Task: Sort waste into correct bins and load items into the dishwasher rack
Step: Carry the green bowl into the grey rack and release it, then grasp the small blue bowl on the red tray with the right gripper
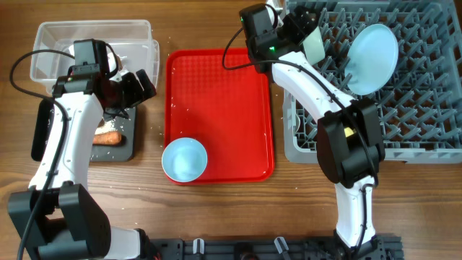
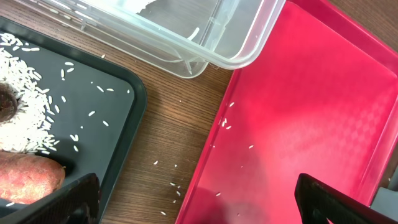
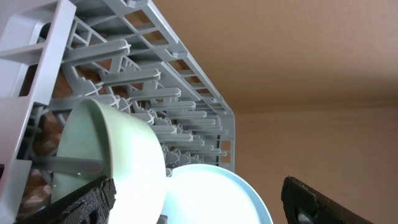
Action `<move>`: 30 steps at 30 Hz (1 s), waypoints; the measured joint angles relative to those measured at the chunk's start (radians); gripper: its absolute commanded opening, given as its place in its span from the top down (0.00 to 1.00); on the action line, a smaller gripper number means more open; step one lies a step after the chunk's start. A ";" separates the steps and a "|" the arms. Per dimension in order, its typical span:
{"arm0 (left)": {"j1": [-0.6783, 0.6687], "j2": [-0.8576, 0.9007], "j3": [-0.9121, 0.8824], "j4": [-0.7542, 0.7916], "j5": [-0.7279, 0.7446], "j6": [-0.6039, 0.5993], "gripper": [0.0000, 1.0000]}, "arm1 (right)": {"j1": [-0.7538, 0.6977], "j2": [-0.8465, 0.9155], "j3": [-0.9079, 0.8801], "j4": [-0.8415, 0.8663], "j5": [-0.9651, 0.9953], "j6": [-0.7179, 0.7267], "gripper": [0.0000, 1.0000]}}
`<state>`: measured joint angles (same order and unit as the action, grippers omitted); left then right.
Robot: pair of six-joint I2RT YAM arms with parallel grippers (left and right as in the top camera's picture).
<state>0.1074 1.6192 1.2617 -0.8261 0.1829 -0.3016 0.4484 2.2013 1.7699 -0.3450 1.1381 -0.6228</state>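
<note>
My left gripper (image 1: 137, 88) (image 2: 199, 208) is open and empty, low over the bare wood between the black tray (image 1: 124, 148) (image 2: 93, 118) and the red serving tray. The black tray holds the carrot (image 1: 108, 137) (image 2: 31, 177), white rice (image 2: 25, 118) and a brown lump (image 2: 5, 102). The clear tub (image 1: 94, 32) (image 2: 211, 37) stands behind it. My right gripper (image 1: 294, 25) (image 3: 196, 208) is open at the grey rack's (image 1: 404, 137) (image 3: 155, 81) far left corner. The pale green bowl (image 1: 314, 47) (image 3: 118, 155) leans on the pegs by its left finger. The light blue plate (image 1: 372, 58) (image 3: 211, 199) stands in the rack. A light blue bowl (image 1: 184, 159) sits at the red tray's front left corner.
The flat red serving tray (image 1: 220, 108) (image 2: 311, 112) lies between the bins and the rack. A few rice grains are scattered on it and on the wood. The wrapper, tissue, yellow cup and spoon do not show clearly.
</note>
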 measured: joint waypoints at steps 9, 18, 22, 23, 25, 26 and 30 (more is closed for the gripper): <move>0.000 0.000 0.000 -0.001 0.000 0.000 0.00 | 0.087 -0.055 0.000 -0.010 -0.090 0.038 0.07; 0.000 0.000 0.000 0.000 0.000 0.000 0.00 | 0.143 -0.162 0.004 -0.692 -1.041 0.438 0.00; 0.000 0.000 0.000 0.000 0.000 0.000 0.00 | 0.145 -0.162 0.004 -0.764 -1.392 0.476 0.00; 0.000 0.000 0.000 0.000 0.000 0.000 0.00 | 0.145 -0.162 0.004 -0.773 -1.450 0.489 0.01; 0.000 0.000 0.000 0.000 0.000 0.000 0.00 | 0.145 -0.162 0.002 -0.776 -1.500 0.512 0.05; 0.000 0.000 0.000 0.000 0.000 0.000 0.00 | 0.145 -0.162 -0.002 -0.775 -1.515 0.525 0.07; 0.000 0.000 0.000 0.000 0.000 0.000 0.00 | 0.148 -0.165 -0.071 -0.766 -1.550 0.571 0.17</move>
<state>0.1074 1.6192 1.2617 -0.8265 0.1825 -0.3016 0.5961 2.0365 1.6989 -1.1107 -0.4122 -0.0513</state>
